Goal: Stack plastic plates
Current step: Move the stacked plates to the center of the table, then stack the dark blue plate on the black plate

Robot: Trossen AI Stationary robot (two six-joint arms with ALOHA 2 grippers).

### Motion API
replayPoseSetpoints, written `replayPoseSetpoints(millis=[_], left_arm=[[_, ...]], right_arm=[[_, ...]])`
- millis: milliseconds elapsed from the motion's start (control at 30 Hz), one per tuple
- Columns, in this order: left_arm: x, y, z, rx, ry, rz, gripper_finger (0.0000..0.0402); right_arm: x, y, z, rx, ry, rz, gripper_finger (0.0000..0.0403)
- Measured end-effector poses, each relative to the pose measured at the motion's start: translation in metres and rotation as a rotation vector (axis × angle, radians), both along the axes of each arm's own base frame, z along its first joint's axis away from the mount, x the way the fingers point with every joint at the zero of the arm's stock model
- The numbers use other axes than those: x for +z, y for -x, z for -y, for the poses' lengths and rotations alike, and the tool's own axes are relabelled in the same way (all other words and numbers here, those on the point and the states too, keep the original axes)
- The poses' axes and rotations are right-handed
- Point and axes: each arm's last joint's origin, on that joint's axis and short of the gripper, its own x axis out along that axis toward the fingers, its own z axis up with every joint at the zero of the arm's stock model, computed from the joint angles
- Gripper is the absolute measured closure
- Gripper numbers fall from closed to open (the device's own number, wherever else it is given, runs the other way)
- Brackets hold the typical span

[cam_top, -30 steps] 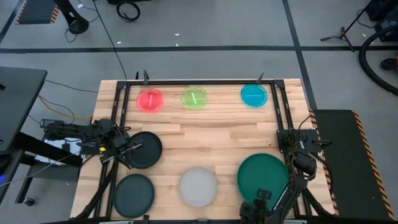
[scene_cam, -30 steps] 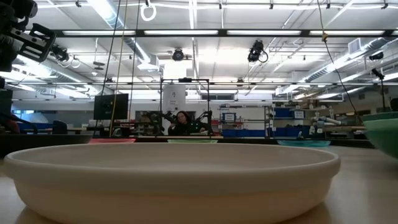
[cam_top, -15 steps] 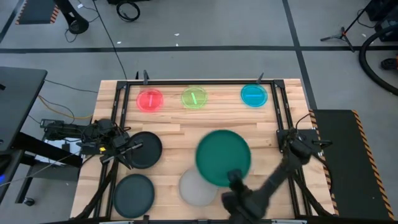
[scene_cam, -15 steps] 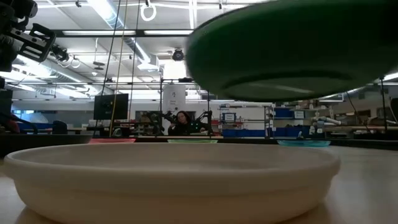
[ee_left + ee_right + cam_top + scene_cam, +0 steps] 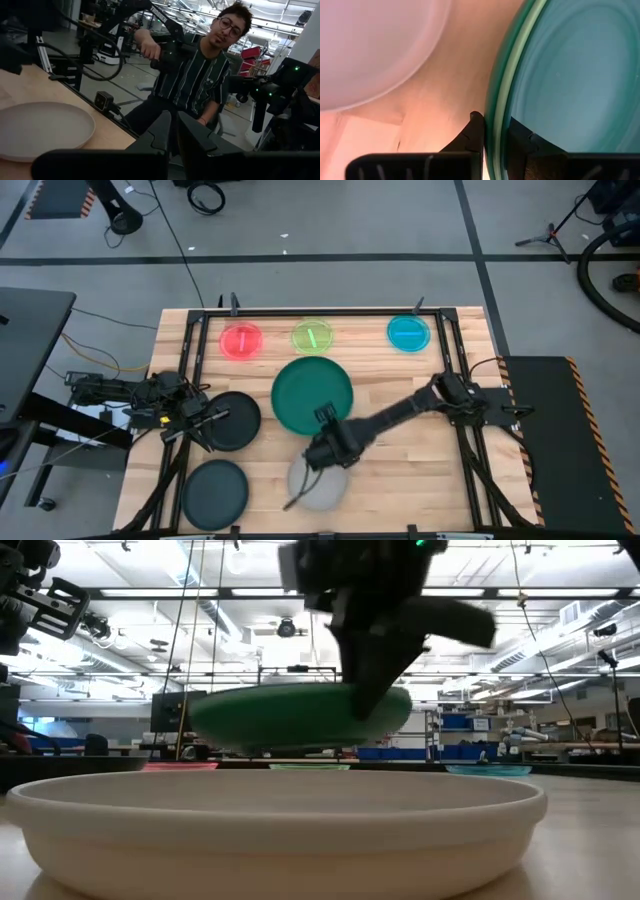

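Right end effector (image 5: 325,423) clamped on green plate (image 5: 312,395) rim, pale grey plate (image 5: 318,485) partly hidden beneath.

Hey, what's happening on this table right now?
The right gripper is clamped on the rim of a large green plate and carries it in the air above mid-table, just behind the grey plate. The left gripper waits over one of the two black plates; the other lies near the front. Red, yellow-green and blue small plates sit along the far edge.
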Motion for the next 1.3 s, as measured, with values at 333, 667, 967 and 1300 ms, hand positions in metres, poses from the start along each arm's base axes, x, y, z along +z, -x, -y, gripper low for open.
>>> replayPoseSetpoints(millis=[333,667,967,1300], left_arm=[[0.000,0.000,0.000,0.000,0.000,-0.001,0.0363],[0.000,0.000,0.000,0.001,0.000,0.000,0.0363],[0.000,0.000,0.000,0.000,0.000,-0.002,0.0363],[0.000,0.000,0.000,0.000,0.000,0.000,0.0363]], right_arm=[[0.000,0.019,0.029,-0.016,-0.196,0.114,0.0356],[-0.022,0.032,0.029,0.024,-0.081,0.139,0.0222],[0.027,0.067,-0.042,0.350,-0.187,0.140,0.0161],[-0.021,0.082,-0.124,0.618,-0.245,0.163,0.0190]])
